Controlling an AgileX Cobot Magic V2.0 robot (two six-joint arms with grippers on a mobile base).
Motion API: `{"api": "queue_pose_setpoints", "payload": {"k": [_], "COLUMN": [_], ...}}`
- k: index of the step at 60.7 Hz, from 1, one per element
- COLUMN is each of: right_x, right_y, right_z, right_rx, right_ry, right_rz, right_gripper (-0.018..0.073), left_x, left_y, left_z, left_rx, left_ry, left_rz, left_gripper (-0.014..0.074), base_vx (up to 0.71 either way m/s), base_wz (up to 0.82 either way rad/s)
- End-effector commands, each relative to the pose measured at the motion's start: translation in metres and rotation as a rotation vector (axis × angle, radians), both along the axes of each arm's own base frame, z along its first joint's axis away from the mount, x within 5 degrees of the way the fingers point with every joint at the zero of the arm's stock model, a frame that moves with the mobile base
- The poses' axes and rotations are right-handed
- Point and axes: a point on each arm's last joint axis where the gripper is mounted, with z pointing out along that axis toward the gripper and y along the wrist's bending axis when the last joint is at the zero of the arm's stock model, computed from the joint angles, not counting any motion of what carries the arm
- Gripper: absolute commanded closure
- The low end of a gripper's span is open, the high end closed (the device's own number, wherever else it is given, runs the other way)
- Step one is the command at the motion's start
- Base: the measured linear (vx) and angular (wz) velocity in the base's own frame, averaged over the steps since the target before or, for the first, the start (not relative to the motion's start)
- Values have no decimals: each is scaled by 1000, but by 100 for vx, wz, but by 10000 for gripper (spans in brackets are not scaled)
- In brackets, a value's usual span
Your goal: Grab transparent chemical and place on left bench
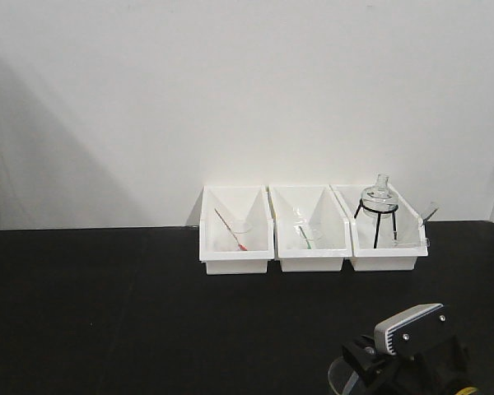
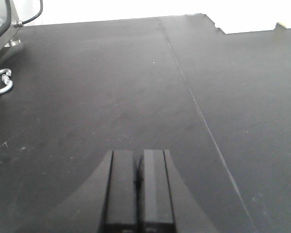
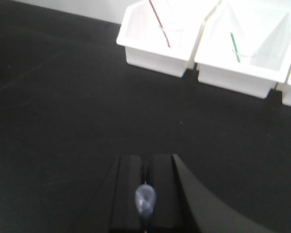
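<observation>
Right gripper (image 3: 144, 194) jaws clenched on the beaker (image 1: 343, 380), carried above the desk (image 1: 107, 313), well in front of the white bins (image 1: 313, 255); left jaws pressed together, empty. Next: lower gently, release

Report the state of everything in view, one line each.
Left gripper: shut, empty.
Right gripper: shut on the transparent chemical.
Round flask: upright on its tripod, in the right bin.
Red rod: leaning in the left bin.
Green rod: leaning in the middle bin.
</observation>
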Motion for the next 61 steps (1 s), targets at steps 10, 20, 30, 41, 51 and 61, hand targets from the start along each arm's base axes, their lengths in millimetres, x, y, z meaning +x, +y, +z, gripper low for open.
{"api": "queue_pose_setpoints", "payload": {"k": [10, 20, 30, 41, 51, 61], "right_x": [9, 10, 10, 2, -17, -42], "right_y": [1, 2, 1, -2, -13, -25], "right_z": [13, 16, 23, 44, 76, 97], "right_rx": [39, 58, 91, 118, 189, 186], "right_ry": [-100, -125, -168, -240, -275, -232], "right_rz": [-22, -23, -32, -33, -103, -142], "right_gripper": [384, 169, 48, 50, 144, 389], "left_x": [-1, -1, -1, -1, -1, -1], "left_y": [0, 0, 0, 0, 0, 0], "left_z": [3, 3, 3, 3, 3, 3], "left_rx": [-14, -14, -14, -14, -14, -14], "left_ry": [-81, -81, -81, -81, -81, -81], "left_rz": [-1, -1, -1, -1, -1, -1], "left_gripper": [600, 600, 600, 600, 600, 600], "base_vx": [0, 0, 0, 0, 0, 0], "base_wz": [0, 0, 0, 0, 0, 0]}}
